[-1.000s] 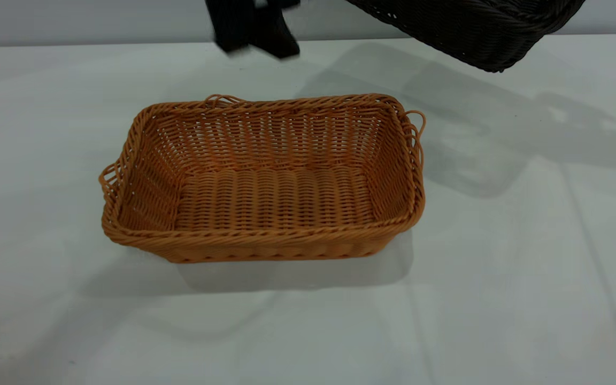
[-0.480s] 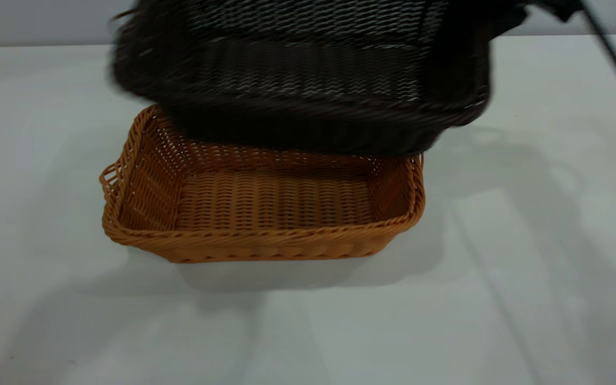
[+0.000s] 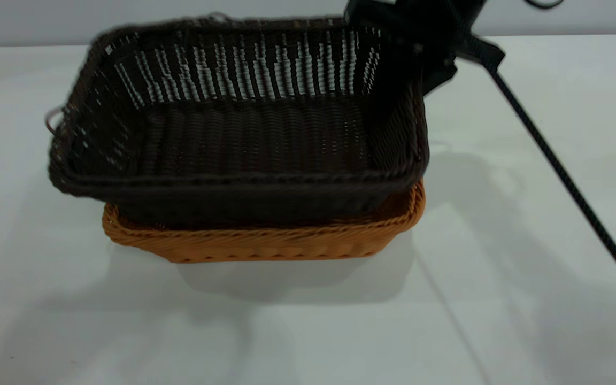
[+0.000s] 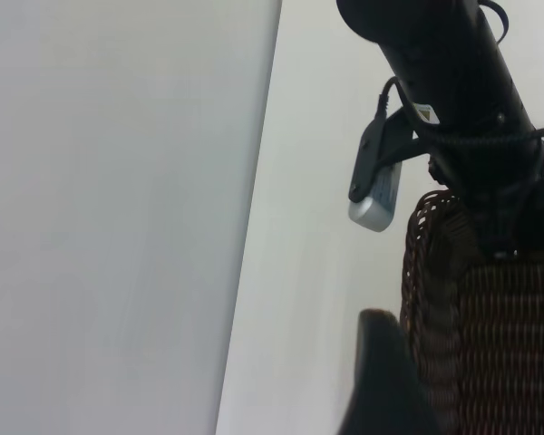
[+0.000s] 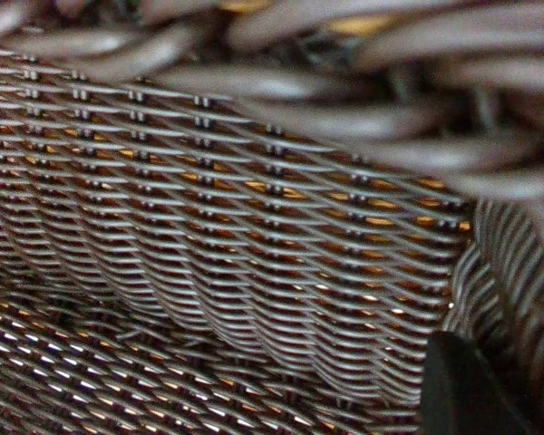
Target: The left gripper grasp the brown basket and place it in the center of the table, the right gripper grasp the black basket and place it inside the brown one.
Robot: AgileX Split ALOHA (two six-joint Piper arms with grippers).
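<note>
Here the black basket [image 3: 238, 128] sits partly lowered into the brown basket [image 3: 265, 243], which rests near the middle of the tabletop [image 3: 527, 321]. The black one is offset toward 9 o'clock: its rim overhangs the brown rim on that side, while at 3 o'clock a strip of brown rim shows beside it. It appears tilted, the 9 o'clock end higher, so it is probably not yet fully seated. The right tool [image 3: 409, 64] is at the black basket's 1 o'clock corner, clamped on its short end wall; gripping there leaves the base free to drop into the brown basket. The right arm reaches down from the upper edge of the exterior view, with a cable trailing toward 4 o'clock. In the right wrist view, orange shows through the dark weave [image 5: 254, 236], confirming that the brown basket lies close behind it. The left tool [image 4: 385, 381] is withdrawn, near the black basket's outer wall but apart from it; only one dark finger shows, so its opening cannot be told.
</note>
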